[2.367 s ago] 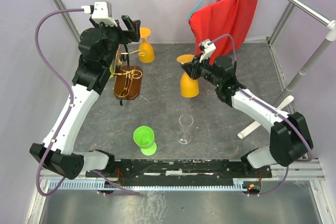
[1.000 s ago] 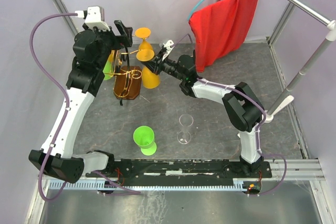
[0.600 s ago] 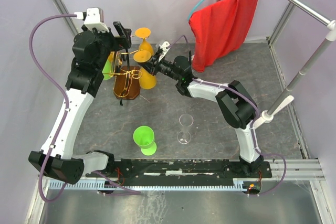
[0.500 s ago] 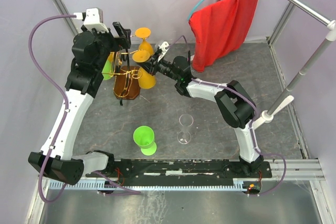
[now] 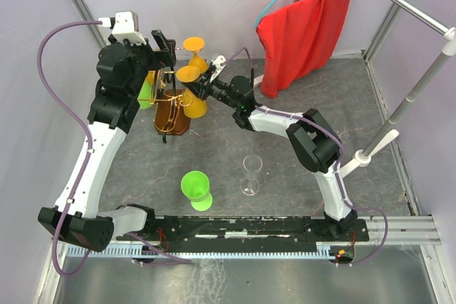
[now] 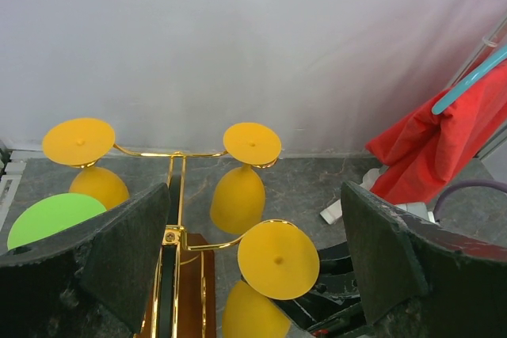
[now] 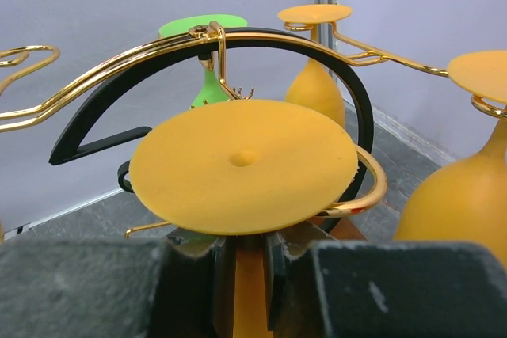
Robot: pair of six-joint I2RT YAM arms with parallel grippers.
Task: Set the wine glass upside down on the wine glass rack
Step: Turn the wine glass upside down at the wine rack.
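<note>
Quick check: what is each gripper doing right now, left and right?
Left gripper: open, holding nothing.
Right gripper: shut on the stem of the upside-down orange wine glass.

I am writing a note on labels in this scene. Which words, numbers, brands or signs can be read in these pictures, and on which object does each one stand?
There are none that can be read in any view.
The wine glass rack, the orange glasses, the green glass, the clear glass and the red cloth show no print at all.
</note>
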